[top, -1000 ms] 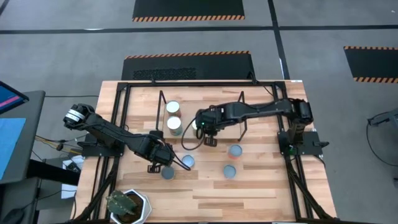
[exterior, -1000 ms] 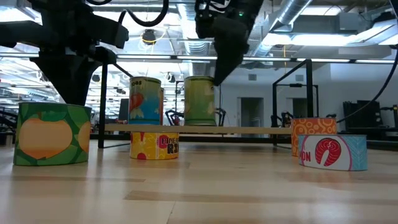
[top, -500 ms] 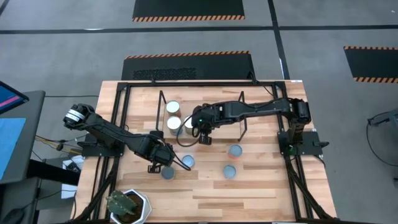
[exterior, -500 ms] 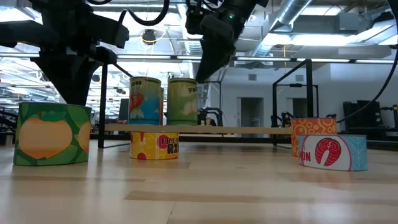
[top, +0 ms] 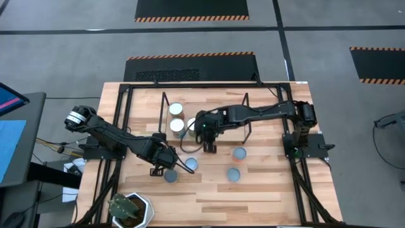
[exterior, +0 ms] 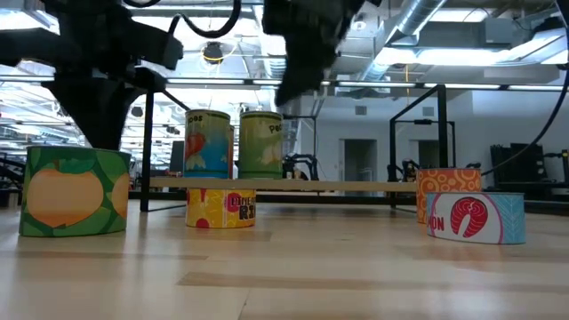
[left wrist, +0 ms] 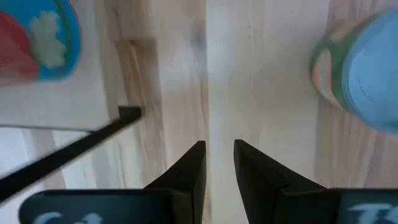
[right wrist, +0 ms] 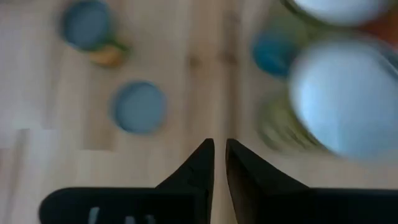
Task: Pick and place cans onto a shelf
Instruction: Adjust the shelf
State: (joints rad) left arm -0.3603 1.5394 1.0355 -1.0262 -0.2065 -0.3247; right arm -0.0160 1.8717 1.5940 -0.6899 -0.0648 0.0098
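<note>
Fingers of left gripper (left wrist: pixel 219 144) slightly apart, narrow strip of bare wood between them, nothing held or touched. Positioned low over the table (top: pixel 266 190) near its front left, just beside a pale-blue-topped can (top: pixel 171 176) and a second one (top: pixel 190 164). Right gripper (right wrist: pixel 219 142) with fingers almost together, only a thin slit between the tips, empty. Hung above the front edge of the shelf (exterior: pixel 356 186), near the cans standing on it, touching none.

Partly covered in the high view by the right arm: a third shelf can (top: pixel 192 125), only its edge visible. Cut off by the top of the low view: the right gripper (exterior: pixel 298 53), fingertips not distinguishable there. Left fingertips not visible in the low view.

Shelf level, long axis across the table from left to right. On it, white-topped cans (top: pixel 176 110) and (top: pixel 178 127), upright, axes vertical, round tops upward. On the table, also upright: two cans (top: pixel 239 153) and (top: pixel 233 174) in front of the shelf towards the right, well apart from both grippers. In the low view, green-and-orange can (exterior: pixel 73 191) nearest, yellow can (exterior: pixel 220 207) in front of the shelf.
</note>
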